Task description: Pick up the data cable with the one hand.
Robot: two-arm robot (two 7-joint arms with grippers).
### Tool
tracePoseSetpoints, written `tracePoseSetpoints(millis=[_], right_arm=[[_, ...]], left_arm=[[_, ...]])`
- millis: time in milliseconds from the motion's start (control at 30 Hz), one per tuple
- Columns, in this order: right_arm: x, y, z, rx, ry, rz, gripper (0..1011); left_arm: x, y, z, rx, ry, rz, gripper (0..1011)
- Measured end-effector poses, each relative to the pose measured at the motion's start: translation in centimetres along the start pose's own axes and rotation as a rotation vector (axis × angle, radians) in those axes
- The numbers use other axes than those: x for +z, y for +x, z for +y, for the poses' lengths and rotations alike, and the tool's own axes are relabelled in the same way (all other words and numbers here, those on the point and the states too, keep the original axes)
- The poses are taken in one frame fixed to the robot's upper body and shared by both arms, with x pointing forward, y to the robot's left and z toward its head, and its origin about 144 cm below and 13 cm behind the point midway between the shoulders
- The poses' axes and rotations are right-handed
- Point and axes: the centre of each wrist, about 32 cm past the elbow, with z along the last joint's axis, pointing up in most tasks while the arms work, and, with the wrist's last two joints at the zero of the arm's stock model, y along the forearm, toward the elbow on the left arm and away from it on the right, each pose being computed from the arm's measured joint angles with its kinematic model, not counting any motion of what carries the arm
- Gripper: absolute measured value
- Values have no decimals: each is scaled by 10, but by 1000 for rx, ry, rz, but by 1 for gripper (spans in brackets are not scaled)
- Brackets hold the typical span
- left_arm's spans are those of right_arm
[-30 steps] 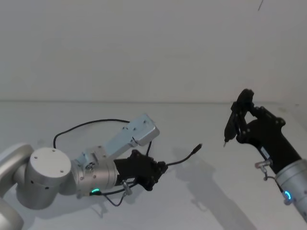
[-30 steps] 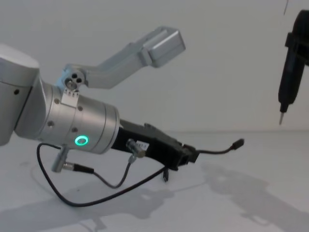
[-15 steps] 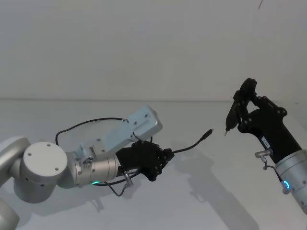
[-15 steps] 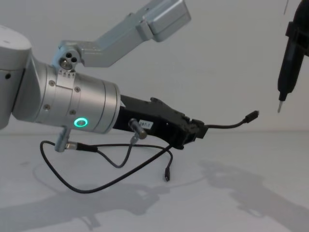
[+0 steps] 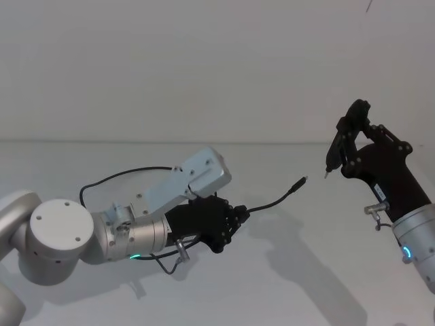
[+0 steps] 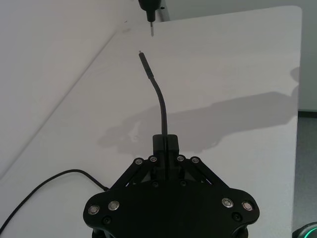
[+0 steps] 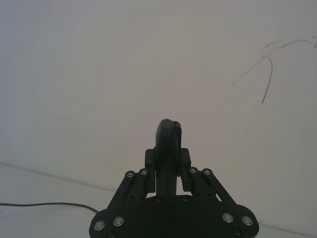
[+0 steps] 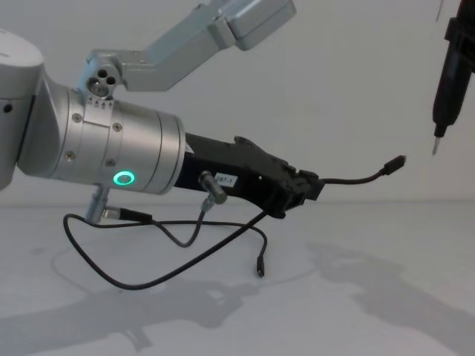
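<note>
A plain white table [image 5: 326, 272] spreads out below, shadows pooling across it, and a bare white wall [image 5: 204, 68] stands behind.

bright even light, soft grey shadows on table [image 5: 319, 285] — sharp, no glare

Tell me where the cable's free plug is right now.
The plug is in the air, centre-right in the head view, at the end of the cable held by the left gripper, near the right gripper's tool tip.
</note>
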Motion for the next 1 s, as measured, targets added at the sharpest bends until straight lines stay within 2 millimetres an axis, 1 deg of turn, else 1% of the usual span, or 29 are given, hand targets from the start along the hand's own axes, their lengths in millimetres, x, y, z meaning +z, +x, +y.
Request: tracePoseSetpoints(millis=[500, 1000], right_arm=[[-5, 3, 9, 27, 5, 22, 279], [-7, 2, 13, 50, 6, 46, 279]], left_arm=[[1, 0, 1, 0, -10, -12, 36], [2, 0, 1, 0, -12, -15, 36]])
